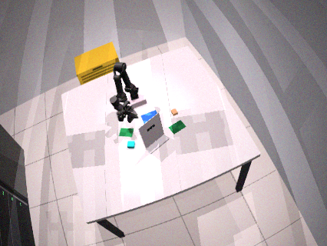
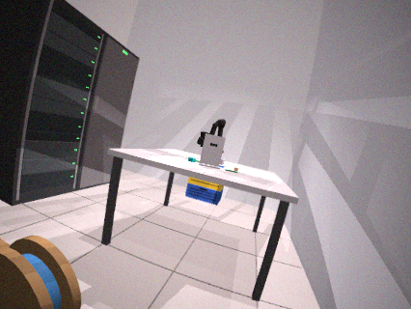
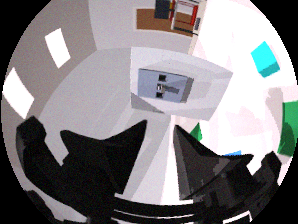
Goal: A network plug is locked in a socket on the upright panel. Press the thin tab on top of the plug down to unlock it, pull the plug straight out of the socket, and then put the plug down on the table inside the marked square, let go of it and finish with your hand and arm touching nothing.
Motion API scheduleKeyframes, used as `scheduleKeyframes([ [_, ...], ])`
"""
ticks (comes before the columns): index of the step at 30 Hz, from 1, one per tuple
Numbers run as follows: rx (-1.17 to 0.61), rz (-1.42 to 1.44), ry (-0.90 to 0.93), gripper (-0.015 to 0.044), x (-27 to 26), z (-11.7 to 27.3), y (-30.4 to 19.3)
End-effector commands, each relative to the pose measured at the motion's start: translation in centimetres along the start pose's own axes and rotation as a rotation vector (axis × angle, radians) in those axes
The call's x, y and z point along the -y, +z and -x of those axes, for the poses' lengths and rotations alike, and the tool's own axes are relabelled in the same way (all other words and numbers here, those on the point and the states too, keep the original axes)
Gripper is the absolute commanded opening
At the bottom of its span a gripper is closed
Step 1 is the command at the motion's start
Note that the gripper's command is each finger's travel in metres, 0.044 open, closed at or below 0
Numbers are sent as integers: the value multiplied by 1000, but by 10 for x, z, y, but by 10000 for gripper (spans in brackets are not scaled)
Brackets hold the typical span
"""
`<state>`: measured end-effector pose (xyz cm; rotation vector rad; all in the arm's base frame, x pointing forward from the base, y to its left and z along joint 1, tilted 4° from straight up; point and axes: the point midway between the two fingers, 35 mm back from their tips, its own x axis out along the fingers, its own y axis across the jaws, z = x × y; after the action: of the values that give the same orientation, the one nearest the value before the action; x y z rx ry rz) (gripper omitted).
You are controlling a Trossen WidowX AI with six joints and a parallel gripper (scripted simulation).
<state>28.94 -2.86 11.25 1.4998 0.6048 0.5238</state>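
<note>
Your pincer (image 1: pixel 130 118) (image 3: pixel 160 125) is part-way spread with nothing in it, and the plug (image 3: pixel 161 88) seems to sit in its socket on the upright panel (image 1: pixel 153 132) (image 2: pixel 212 151) (image 3: pixel 210 95), so line up straight and slow before you press the tab.

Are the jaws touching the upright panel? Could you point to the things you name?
Apart. The top view shows a strip of table (image 1: pixel 184 161) (image 2: pixel 169 160) (image 3: pixel 242 82) between the jaws and the upright panel (image 1: pixel 152 134) (image 2: pixel 212 154) (image 3: pixel 210 85).
</note>
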Motion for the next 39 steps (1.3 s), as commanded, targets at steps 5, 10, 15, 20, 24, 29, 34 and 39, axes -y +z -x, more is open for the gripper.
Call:
scheduleKeyframes([
  [5,-7,-9,-2,156,0,-27,8],
  [10,-6,-8,4,156,-1,-50,13],
  [15,-6,-8,7,156,-1,-57,14],
  [20,-8,-6,7,156,-1,-62,15],
  [24,-9,-4,7,156,-1,-68,17],
  [29,-9,-3,7,156,-2,-75,19],
  [34,-9,-2,8,156,-2,-83,22],
  [39,-8,-3,8,156,-2,-91,24],
])
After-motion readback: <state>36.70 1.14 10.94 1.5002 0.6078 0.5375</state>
